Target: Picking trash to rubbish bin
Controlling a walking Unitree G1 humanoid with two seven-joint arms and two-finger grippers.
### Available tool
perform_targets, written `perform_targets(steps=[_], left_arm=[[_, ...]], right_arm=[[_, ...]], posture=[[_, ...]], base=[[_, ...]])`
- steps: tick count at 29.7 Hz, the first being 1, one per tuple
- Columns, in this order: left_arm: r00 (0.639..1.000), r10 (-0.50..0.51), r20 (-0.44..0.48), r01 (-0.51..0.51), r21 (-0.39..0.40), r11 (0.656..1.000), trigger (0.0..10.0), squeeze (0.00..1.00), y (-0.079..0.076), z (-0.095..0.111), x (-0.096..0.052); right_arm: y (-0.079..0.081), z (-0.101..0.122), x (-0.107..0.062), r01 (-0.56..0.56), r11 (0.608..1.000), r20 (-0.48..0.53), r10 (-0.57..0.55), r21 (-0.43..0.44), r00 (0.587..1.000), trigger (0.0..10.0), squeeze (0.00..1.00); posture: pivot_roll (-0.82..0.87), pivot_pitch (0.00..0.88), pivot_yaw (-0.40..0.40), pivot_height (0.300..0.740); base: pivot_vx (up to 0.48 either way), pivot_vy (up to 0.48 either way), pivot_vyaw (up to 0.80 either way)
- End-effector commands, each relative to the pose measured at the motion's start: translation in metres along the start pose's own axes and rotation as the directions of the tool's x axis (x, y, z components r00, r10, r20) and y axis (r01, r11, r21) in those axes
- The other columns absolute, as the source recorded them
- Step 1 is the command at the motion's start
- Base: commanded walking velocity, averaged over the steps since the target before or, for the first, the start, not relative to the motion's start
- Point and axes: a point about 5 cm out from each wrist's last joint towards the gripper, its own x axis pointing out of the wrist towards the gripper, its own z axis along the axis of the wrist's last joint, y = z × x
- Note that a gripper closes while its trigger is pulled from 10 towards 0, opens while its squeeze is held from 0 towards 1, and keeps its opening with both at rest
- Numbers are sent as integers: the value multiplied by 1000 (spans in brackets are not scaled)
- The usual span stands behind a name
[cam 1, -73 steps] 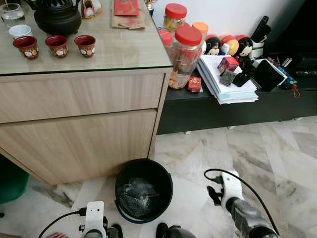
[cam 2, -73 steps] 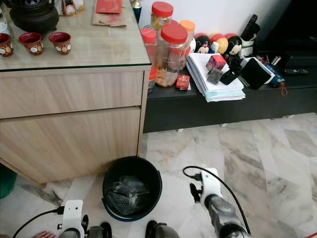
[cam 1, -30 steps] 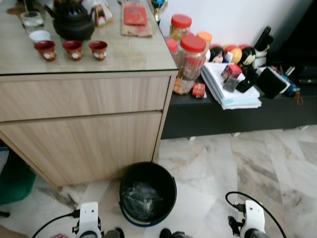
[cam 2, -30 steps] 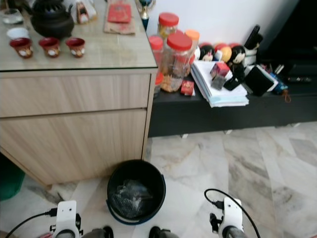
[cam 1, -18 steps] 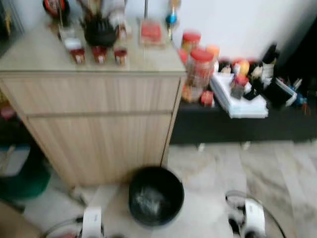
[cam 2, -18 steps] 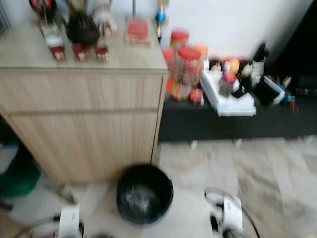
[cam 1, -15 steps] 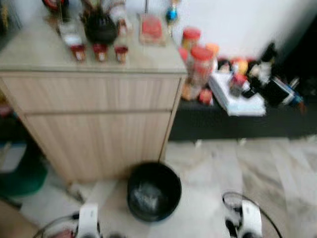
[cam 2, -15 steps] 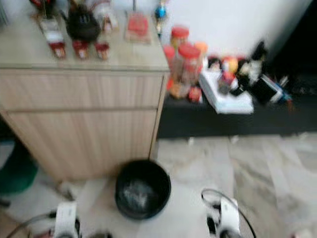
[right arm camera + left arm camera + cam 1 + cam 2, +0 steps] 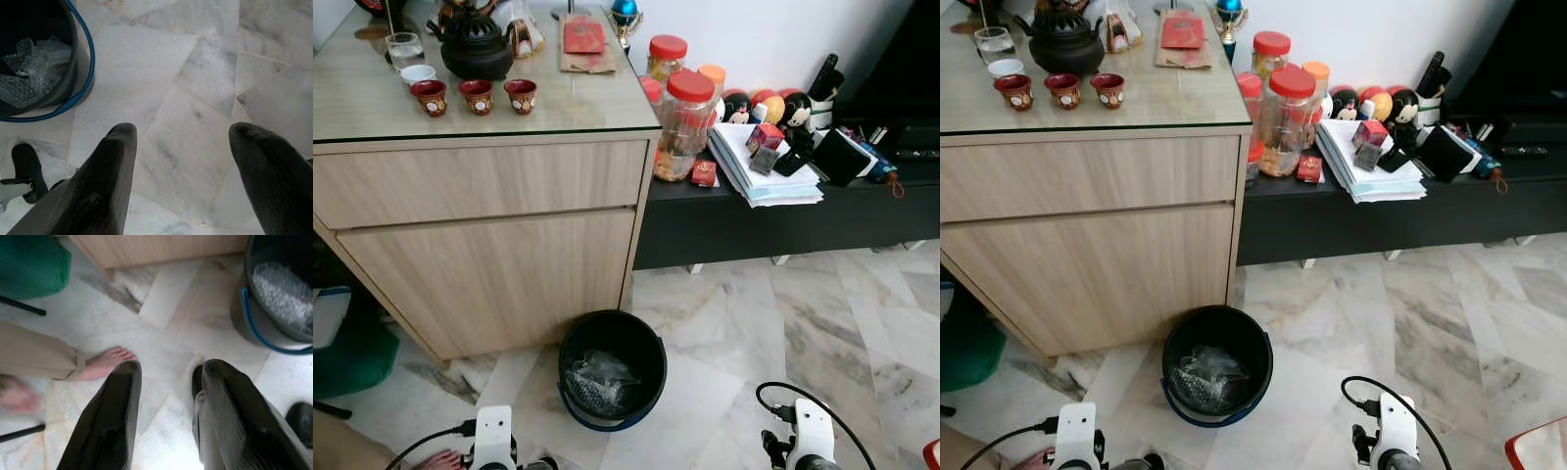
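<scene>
A black rubbish bin [image 9: 648, 345] with a blue handle stands on the marble floor in front of the wooden cabinet. Crumpled clear bubble wrap [image 9: 597, 377] lies inside it, also seen in the right wrist view as bubble wrap [image 9: 27, 73]. My left gripper [image 9: 173, 369] hangs low beside the bin [image 9: 274, 328], open, with nothing between its fingers. My right gripper [image 9: 183, 132] is open over bare floor, the bin [image 9: 78, 58] a little off to its side. Both white wrist mounts [image 9: 494, 436] [image 9: 813, 436] show at the bottom of the eye views.
A person's bare foot [image 9: 105, 360] and trouser leg [image 9: 39, 357] are close to my left gripper. The wooden cabinet [image 9: 489, 245] carries a tea set; a low black shelf [image 9: 773, 215] holds jars and papers. A green object [image 9: 352, 357] sits at left, something red [image 9: 1538, 446] at the bottom right.
The camera has pulled back and steadied after a blur. My right arm has dropped lower in the picture. The bin and its bubble wrap have stayed put.
</scene>
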Motion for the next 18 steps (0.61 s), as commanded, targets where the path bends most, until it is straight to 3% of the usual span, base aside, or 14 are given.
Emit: perform_targets(steps=[1, 10, 18], left_arm=[[1000, -12, -29, 12, 18, 1000, 10000, 0, 1, -11, -4], [999, -16, -42, 19, 80, 997, 10000, 0, 19, -18, -4], [1000, -12, -1, 12, 131, 991, 10000, 0, 40, -2, 6]], right_arm=[[-6, -4, -2, 25, 999, -2, -25, 25, 1000, 10000, 0], [14, -22, -1, 24, 995, -30, -21, 97, 999, 10000, 0], [40, -31, 0, -28, 990, -32, 32, 136, 999, 10000, 0]], posture=[[66, 192, -126, 740], [88, 193, -48, 740], [92, 168, 9, 740]], base=[[0, 0, 0], [0, 0, 0], [0, 0, 0]])
